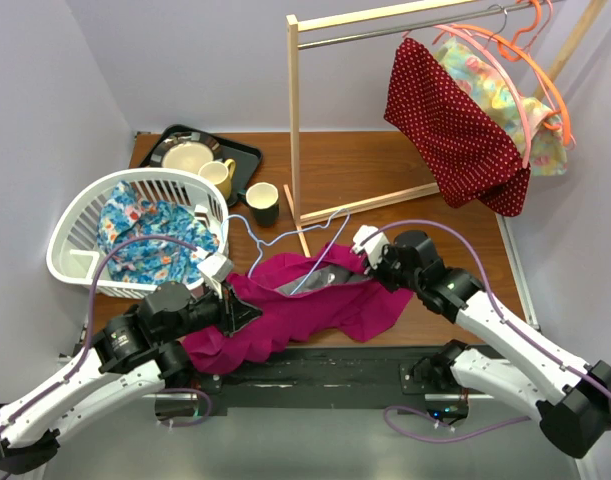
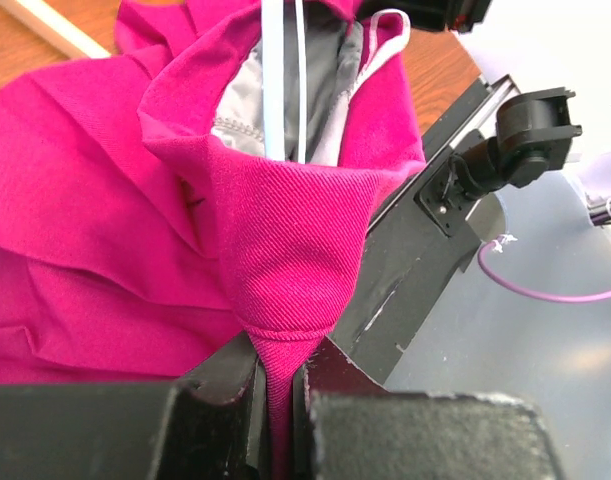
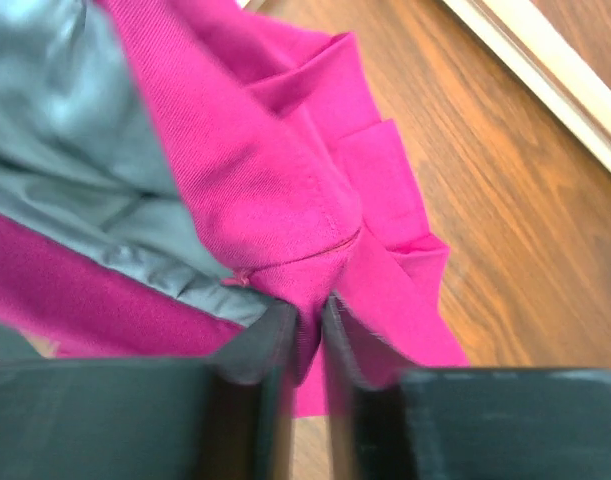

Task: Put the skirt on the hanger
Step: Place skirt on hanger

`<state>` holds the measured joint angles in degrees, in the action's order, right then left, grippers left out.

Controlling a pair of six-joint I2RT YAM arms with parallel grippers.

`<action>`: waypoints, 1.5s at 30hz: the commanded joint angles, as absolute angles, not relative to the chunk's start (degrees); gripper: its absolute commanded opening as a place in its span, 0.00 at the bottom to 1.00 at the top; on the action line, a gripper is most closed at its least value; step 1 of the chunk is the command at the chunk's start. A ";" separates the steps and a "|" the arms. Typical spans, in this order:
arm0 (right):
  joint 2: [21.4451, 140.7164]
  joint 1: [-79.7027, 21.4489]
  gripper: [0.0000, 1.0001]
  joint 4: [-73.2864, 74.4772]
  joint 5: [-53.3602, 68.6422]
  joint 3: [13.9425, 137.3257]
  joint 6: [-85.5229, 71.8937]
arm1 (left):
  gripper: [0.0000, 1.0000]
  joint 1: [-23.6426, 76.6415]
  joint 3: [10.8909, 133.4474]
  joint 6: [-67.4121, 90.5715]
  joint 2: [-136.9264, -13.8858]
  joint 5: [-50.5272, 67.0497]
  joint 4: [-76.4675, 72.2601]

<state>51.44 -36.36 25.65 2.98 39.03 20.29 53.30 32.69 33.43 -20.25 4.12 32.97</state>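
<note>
The magenta skirt (image 1: 315, 305) lies bunched on the wooden table between both arms, its grey lining (image 3: 75, 150) showing at the open waist. A pale blue wire hanger (image 1: 315, 262) runs into that waist opening, and its two wires (image 2: 283, 80) show in the left wrist view. My left gripper (image 1: 247, 312) is shut on a pinch of the skirt's waistband (image 2: 295, 230), with cloth squeezed between the jaws (image 2: 277, 375). My right gripper (image 1: 368, 262) grips the opposite waist edge, and magenta cloth (image 3: 275, 190) is caught between its nearly closed jaws (image 3: 310, 330).
A white laundry basket (image 1: 85, 225) with floral cloth stands at the left. Behind it are a black tray (image 1: 247, 150), a yellow mug (image 1: 220, 175) and a dark cup (image 1: 262, 203). A wooden rack (image 1: 295, 120) carries a red dotted garment (image 1: 455, 125) on orange hangers (image 1: 505, 45).
</note>
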 commanded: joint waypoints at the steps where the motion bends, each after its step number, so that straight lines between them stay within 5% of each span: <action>1: 52.82 -29.55 0.13 25.92 9.03 44.55 16.70 | 0.00 53.44 35.69 30.94 -19.16 5.45 26.64; 5: 55.36 -19.61 0.15 26.80 19.05 48.16 14.95 | 0.00 53.44 34.72 30.15 -19.33 6.59 22.51; 14: 65.02 -10.03 0.00 28.21 32.95 54.58 9.86 | 0.00 53.35 33.40 21.73 -21.71 12.56 17.32; 20: 68.20 -3.43 0.00 28.74 42.61 58.79 5.37 | 0.00 53.44 34.10 17.94 -24.51 13.01 17.22; 34: 71.19 5.70 0.00 31.11 51.67 67.23 1.49 | 0.00 53.44 37.97 15.20 -31.99 9.06 19.25; 45: 70.66 6.68 0.00 32.34 46.94 71.63 0.88 | 0.00 53.35 43.23 11.96 -39.63 9.58 22.76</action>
<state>71.75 4.97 35.31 51.42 67.13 1.61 53.28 38.83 14.85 -37.87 8.69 20.10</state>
